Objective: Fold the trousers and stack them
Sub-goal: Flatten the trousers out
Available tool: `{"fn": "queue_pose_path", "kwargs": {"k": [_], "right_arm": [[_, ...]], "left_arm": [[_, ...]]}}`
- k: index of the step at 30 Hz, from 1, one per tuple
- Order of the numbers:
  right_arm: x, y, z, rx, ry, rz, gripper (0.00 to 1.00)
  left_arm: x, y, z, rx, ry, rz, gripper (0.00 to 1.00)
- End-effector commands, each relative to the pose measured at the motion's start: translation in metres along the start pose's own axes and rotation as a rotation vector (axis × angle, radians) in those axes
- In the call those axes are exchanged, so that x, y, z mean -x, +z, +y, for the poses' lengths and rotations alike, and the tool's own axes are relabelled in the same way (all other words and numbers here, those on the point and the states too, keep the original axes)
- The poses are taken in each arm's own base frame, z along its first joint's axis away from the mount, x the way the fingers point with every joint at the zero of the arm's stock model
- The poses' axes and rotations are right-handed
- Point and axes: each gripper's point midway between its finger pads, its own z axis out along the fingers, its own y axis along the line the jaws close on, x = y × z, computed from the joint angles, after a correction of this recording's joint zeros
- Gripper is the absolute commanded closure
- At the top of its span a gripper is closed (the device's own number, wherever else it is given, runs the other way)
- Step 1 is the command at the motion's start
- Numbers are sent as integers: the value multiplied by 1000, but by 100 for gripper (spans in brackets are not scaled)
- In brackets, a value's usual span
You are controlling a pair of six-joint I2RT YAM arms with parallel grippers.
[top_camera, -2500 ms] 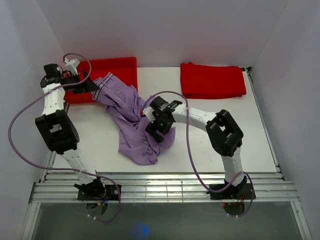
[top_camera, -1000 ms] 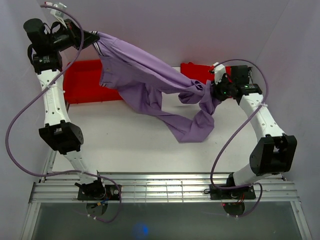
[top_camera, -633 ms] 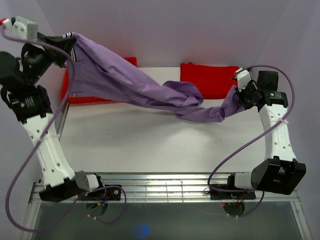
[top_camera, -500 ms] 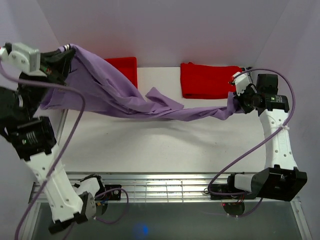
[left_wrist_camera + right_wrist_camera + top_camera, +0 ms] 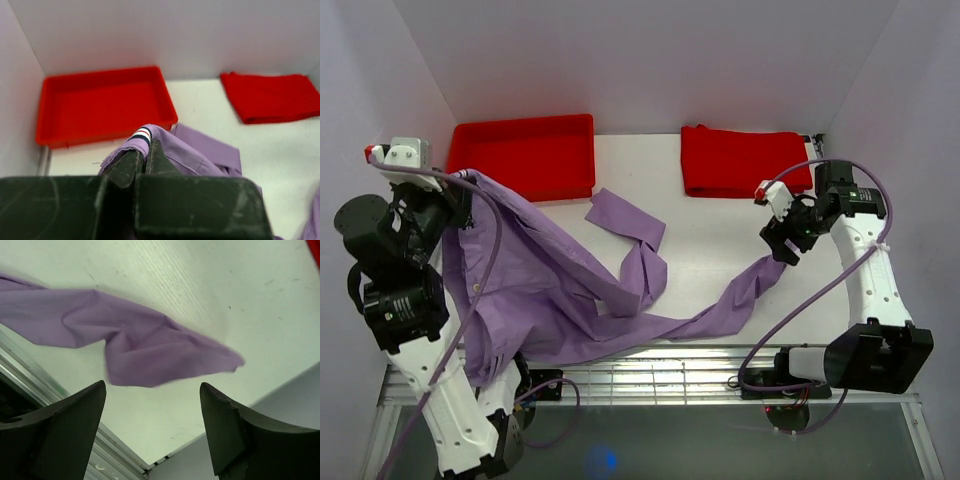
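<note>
- Dropped since half a second ago: the trousers (image 5: 560,300) were stretched in the air between both arms. They now slump on the table (image 5: 710,235), and the right gripper (image 5: 782,238) has let its leg end go.
- Near edge: most of the fabric sits at the near-left corner and spills over the edge. One leg runs along that edge toward the right.
- Long axis is roughly left-right, with the waist at the left and the leg end at the right.
- Right gripper: jaws wide and empty, hanging just above that leg end without touching it. It looks to be the nearer arm for a regrasp there.
- Left gripper (image 5: 144,152): clamped on the striped waistband, holding it up over the left edge.
- Second leg is doubled back toward the table centre.
- Far edge: red tray (image 5: 530,155) in the far-left corner, near the waist. Folded red cloth (image 5: 745,160) is far-right, well apart from the trousers.
</note>
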Motion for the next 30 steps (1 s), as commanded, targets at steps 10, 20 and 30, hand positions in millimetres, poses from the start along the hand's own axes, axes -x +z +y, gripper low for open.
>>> {"fn": "queue_pose_path", "kwargs": {"k": [10,20,30], "right_arm": [[223,115,39,150,-24,-245,27],[284,281,141,207,-142,-122,17],[221,272,86,30,-52,7,92]], "left_arm": [[-98,16,56,232,-99,263,100],[-141,28,77,327,-216,381,100],[-156,33,86,360,-240,442,100]]}}
